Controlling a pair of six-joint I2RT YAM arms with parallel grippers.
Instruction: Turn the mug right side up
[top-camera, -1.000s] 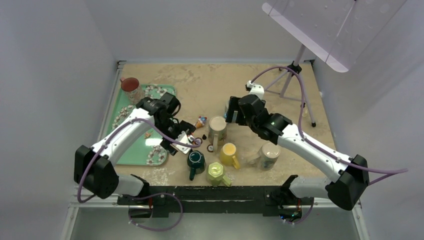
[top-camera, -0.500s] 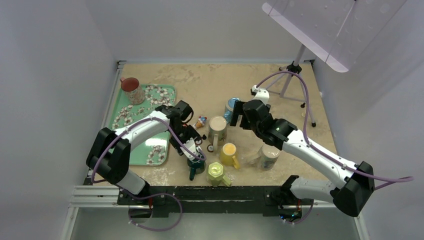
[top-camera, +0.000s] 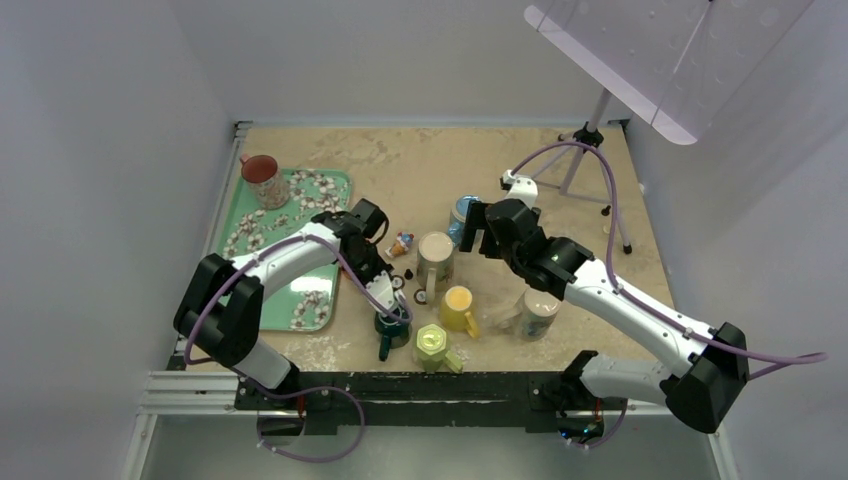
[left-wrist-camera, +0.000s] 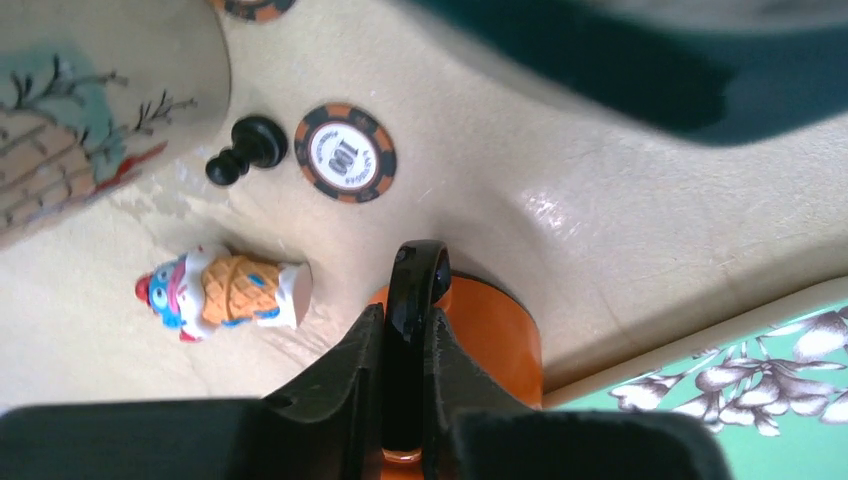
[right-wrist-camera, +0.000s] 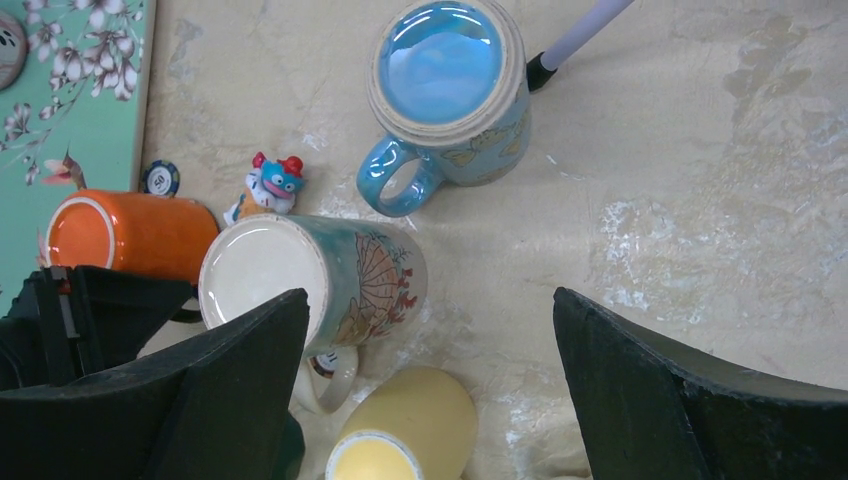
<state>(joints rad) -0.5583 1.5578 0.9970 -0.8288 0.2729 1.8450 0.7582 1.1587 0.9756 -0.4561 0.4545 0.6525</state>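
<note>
- While the left gripper (left-wrist-camera: 403, 335) is clamped on the black loop handle (left-wrist-camera: 415, 280) of the glossy orange ceramic mug (right-wrist-camera: 130, 232), we judge the grasp made and the turning step not yet done. The mug is upside down at the beige stone-look table (top-camera: 400, 170), just beside the edge of the green flowered tray (left-wrist-camera: 760, 375). We cannot tell whether it rests on the table or hangs just clear of it.
- We judge that the next move calls for tipping the mug by the handle onto its side, then letting go. The thin handle could swivel between the fingers.
- We note close neighbours. An orange-and-black poker chip (left-wrist-camera: 345, 153), a small black pawn (left-wrist-camera: 245, 150) and a little clown-faced ice-cream-cone toy (left-wrist-camera: 222, 293) lie near. A tall cream mug with a painted scene (right-wrist-camera: 310, 280) stands base-up just beside.
- We see the left arm reaching forward and inward, wrist bent low, fingers almost together with only the handle between them.
- We see the right gripper (right-wrist-camera: 430, 300) hovering above the cluster of mugs, jaws spread wide, holding nothing.
</note>
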